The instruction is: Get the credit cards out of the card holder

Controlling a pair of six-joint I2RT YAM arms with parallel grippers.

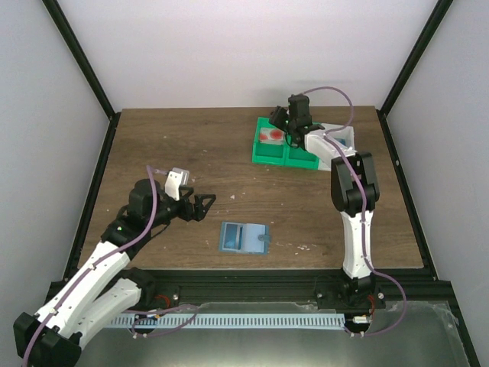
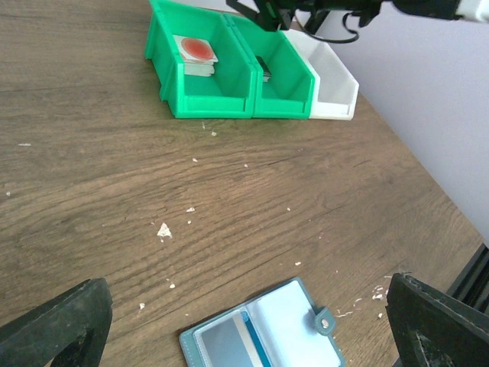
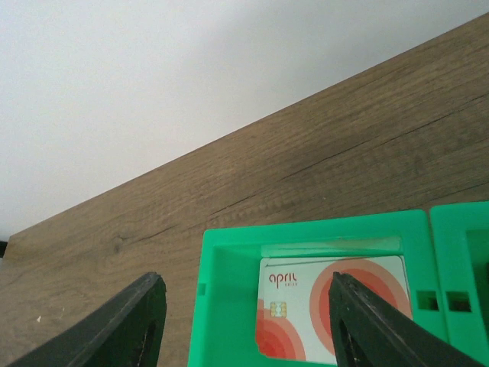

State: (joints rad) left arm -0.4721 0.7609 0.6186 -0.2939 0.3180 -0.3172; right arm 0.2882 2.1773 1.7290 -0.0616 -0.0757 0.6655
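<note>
The light-blue card holder point(image 1: 244, 237) lies open on the table near the front edge, also in the left wrist view point(image 2: 267, 332). Its left pocket is an empty clear window with a blue stripe point(image 2: 229, 342) beside it. A white and red credit card point(image 3: 336, 313) lies on a small stack in the left green bin compartment point(image 1: 271, 136), also in the left wrist view point(image 2: 197, 50). My right gripper point(image 1: 284, 131) hangs open and empty just above that compartment point(image 3: 248, 306). My left gripper point(image 1: 206, 207) is open and empty, left of the card holder point(image 2: 246, 298).
Two joined green bins point(image 1: 263, 157) and a white bin point(image 1: 325, 159) stand at the back right; the second green one point(image 2: 294, 92) holds something dark. Small white crumbs point(image 2: 164, 229) are scattered on the wood. Black frame rails edge the table.
</note>
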